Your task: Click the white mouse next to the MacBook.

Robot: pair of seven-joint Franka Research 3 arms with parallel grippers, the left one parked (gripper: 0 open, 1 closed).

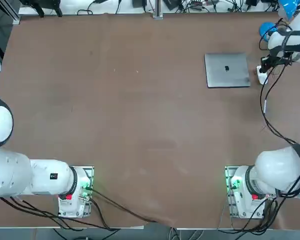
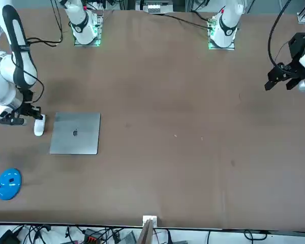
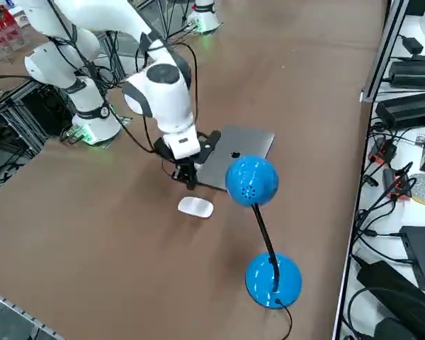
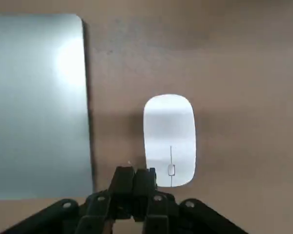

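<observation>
gripper: the right gripper (image 4: pixel 135 181) has its fingers pressed together, holding nothing, just above the mouse's button end.
mouse: the white mouse (image 4: pixel 169 140) lies on the desk (image 1: pixel 140 115) just beside the macbook (image 1: pixel 227 70).
progress: approach looks done; the downward press seems left.

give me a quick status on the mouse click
Right gripper shut, hovering at the mouse's near edge, beside the MacBook. Mouse sits flat on the table, apart from the laptop; contact not clear. Blue lamp stands nearby, not blocking.
</observation>
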